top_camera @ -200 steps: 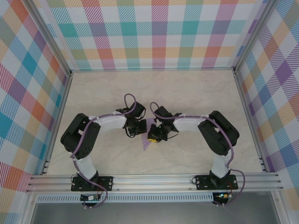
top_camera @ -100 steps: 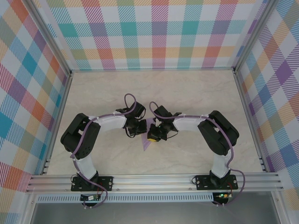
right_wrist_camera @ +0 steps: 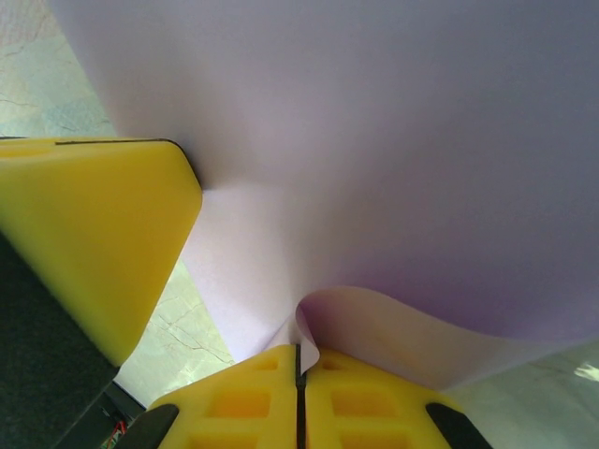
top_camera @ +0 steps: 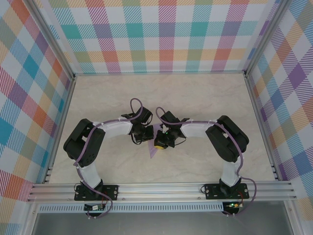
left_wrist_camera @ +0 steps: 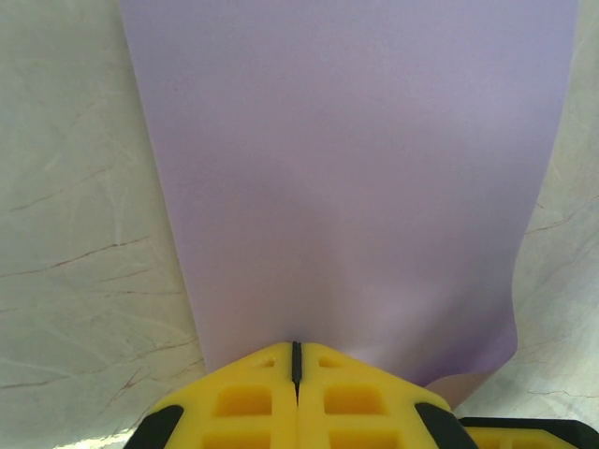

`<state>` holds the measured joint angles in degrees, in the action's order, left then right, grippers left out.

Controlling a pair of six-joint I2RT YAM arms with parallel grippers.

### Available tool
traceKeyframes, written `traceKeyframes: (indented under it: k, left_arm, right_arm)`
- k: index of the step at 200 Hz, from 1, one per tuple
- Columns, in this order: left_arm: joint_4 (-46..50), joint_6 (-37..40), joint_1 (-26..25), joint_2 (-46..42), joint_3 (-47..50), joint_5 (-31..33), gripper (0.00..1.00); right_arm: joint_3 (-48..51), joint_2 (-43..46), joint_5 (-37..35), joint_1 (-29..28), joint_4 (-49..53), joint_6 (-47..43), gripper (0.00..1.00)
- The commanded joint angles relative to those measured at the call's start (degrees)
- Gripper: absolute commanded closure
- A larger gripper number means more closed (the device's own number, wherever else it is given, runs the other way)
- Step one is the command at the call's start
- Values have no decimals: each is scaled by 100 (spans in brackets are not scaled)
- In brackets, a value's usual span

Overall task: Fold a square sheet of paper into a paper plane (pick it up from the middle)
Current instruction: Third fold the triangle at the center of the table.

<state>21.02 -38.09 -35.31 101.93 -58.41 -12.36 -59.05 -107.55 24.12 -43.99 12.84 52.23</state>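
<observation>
Lavender square sheet of paper [left_wrist_camera: 356,168] in the tight pinch of the left fingers [left_wrist_camera: 245,404] and right fingers [right_wrist_camera: 248,412]

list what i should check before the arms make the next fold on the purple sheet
1. Grip of the left gripper on the sheet: ok, jaws closed on its near edge.
2. Grip of the right gripper on the sheet: ok, jaws closed on a curled edge.
3. Paper smooth between the two grips: not ok, it buckles into a curl beside the right gripper.
4. Gap between the two grippers: cannot tell, they stand very close in the top view.
5. Centre crease set: cannot tell, no crease line shows.
6. Paper lifted off the table: cannot tell.
</observation>
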Motion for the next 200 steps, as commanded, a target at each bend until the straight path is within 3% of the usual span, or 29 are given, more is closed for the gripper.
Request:
traceKeyframes:
  k: [1, 101, 155, 200]
  left_arm:
    - [203, 57, 42, 73, -22, 6, 96]
    - [309, 42, 48, -26, -62, 79, 96]
    - [652, -231, 560, -754, -27, 364, 84]
    - [705, -304, 1002, -1246, 298, 329, 79]
  right_arm:
    - [-116, -109, 55, -48, -131, -82, 92]
    - [-108, -229, -53, -48, -12, -126, 90]
    - [-72, -259, -138, -49, 164, -109, 70]
    - [-81, -259, -160, -48, 176, -90, 53]
